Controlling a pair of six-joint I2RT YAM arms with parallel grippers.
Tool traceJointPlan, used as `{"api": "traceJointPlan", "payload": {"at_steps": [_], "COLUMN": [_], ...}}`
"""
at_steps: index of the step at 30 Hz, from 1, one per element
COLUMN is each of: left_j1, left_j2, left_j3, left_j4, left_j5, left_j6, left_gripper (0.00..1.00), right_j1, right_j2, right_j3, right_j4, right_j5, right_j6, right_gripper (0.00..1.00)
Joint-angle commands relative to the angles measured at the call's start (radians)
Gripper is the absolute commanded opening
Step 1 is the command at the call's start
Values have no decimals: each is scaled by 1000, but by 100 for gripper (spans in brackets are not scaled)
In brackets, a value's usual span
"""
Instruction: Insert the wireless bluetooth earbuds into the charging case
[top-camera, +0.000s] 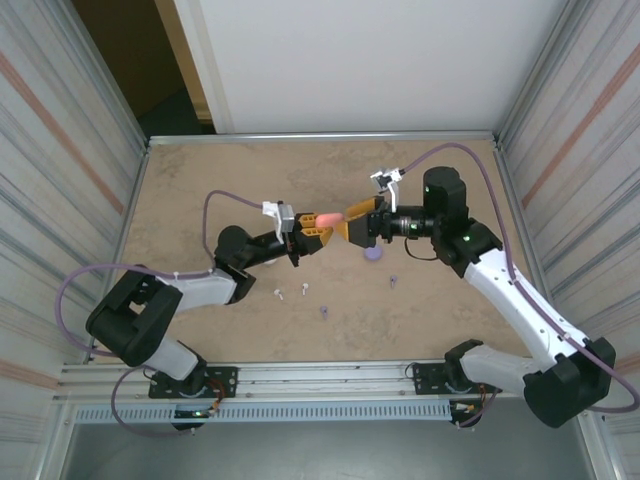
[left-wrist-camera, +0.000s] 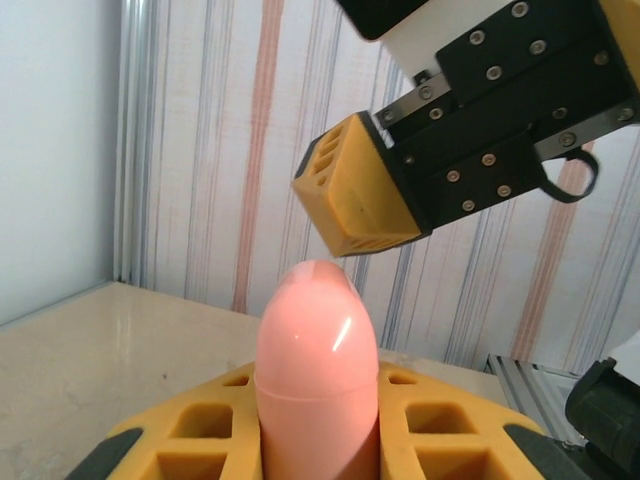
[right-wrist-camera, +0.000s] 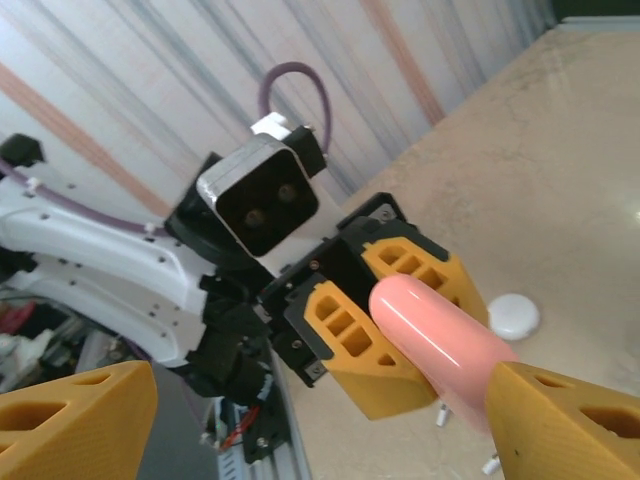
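Observation:
A coral-pink charging case is held above the table, closed, with my left gripper shut on its lower half. In the left wrist view the case stands up between the yellow fingers, and one right-gripper finger hangs just above its tip. My right gripper is open, its jaws wide above the case's free end. Two white earbuds and two purple earbuds lie on the table below. Coral-pink earbuds are out of view.
A purple case sits on the table just under the right gripper. A white case lies on the table under the left arm. Striped walls close in the left and right sides, and a metal rail runs along the near edge.

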Motion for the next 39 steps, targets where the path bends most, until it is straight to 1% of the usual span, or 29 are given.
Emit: {"api": "traceJointPlan", "payload": {"at_steps": [1,3,4,5,7,11,15,17,19,20,23,28,30,32,35,36,39], "left_j1": [11,11,11,10,12,12,15,17,25,35,74,112,115,116,117,117,119], "left_j2": [-55,-76,-81,-87,-87,-61,0,40,81,108,165,245,264,284,321,333,364], "left_j3": [24,54,66,77,90,184,259,336,409,435,474,526,541,560,611,628,660], "left_j4": [-188,-348,-407,-461,-543,-835,-970,-1099,-1192,-1214,-1207,-1227,-1229,-1244,-1293,-1307,-1316], "left_j5": [-36,-45,-50,-59,-88,-215,-287,-344,-388,-388,-331,-304,-298,-294,-290,-289,-283], "left_j6": [55,96,109,124,143,172,202,236,254,250,195,115,105,105,113,113,115], "left_gripper": [0,0,0,0,0,0,0,0,0,0,0,0,0,0,0,0,0], "right_j1": [-33,-61,-80,-100,-158,-263,-316,-334,-354,-365,-386,-408,-421,-438,-467,-478,-507], "right_j2": [-73,-104,-108,-148,-177,-224,-276,-303,-319,-325,-336,-353,-359,-365,-375,-381,-404], "right_j3": [-11,-38,-51,-70,-103,-165,-222,-245,-257,-259,-259,-260,-262,-269,-282,-287,-307], "right_j4": [-75,-88,-89,-85,-72,-49,-25,-20,-27,-31,-53,-102,-106,-104,-90,-87,-79], "right_j5": [138,198,222,239,251,243,277,307,327,327,322,345,337,317,281,281,270], "right_j6": [-50,-42,-32,-17,23,102,128,131,129,130,124,108,108,107,114,125,129], "right_gripper": [85,86,86,87,88,90,92,94,95,94,94,95,95,97,98,99,99]}}
